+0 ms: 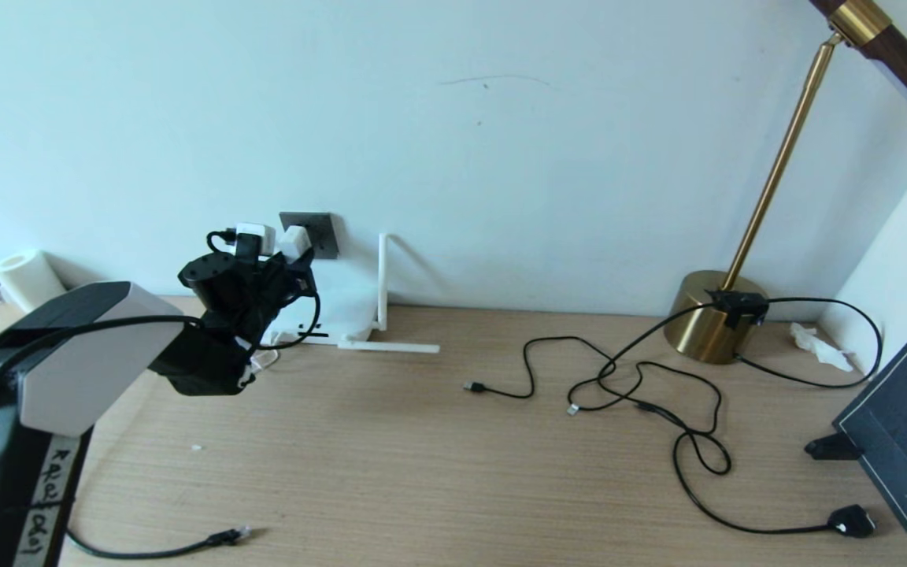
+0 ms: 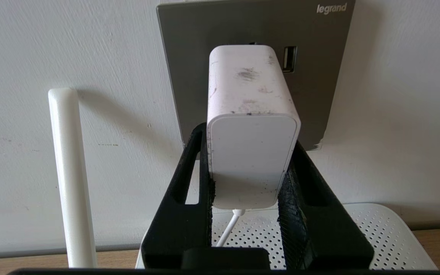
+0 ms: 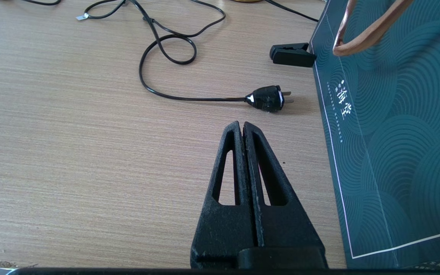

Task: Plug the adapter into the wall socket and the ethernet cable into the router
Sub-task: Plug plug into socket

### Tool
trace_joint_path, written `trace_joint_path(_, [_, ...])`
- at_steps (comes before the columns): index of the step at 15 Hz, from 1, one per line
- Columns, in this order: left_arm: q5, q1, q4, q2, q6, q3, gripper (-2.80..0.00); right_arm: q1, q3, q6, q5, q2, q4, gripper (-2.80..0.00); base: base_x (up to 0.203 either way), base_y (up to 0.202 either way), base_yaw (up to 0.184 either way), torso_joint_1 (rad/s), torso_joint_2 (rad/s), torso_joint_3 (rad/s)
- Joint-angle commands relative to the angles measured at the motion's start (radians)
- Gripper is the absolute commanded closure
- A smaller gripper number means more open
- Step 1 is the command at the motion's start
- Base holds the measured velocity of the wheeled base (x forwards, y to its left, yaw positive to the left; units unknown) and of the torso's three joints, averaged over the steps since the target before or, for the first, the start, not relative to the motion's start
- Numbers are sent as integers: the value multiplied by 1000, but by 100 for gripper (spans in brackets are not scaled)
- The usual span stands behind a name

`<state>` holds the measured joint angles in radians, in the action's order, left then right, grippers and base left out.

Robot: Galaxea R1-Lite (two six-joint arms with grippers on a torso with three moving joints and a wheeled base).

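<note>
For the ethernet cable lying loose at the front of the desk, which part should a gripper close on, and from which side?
Probably the black boot just behind the clear tip of the ethernet cable, approached from above with fingers across it. It lies flat on the desk, connector free and pointing right, so that grip leaves the tip exposed for the router. The left gripper holds the adapter.

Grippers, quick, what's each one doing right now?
Left gripper: closed on the adapter at the wall socket.
Right gripper: closed, holding nothing.
</note>
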<state>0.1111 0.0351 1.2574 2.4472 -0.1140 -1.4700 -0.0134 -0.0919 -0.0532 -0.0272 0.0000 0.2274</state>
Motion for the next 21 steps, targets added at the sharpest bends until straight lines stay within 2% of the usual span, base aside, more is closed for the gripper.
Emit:
trace_joint_path(1, [-1, 0, 2, 4, -1, 11, 0, 0, 0, 0, 0, 0, 1, 0, 0, 0, 0, 0, 0, 0])
trace_joint_path(21, [-4, 0, 3, 27, -1, 40, 0, 0, 0, 0, 0, 0, 1, 0, 0, 0, 0, 0, 0, 0])
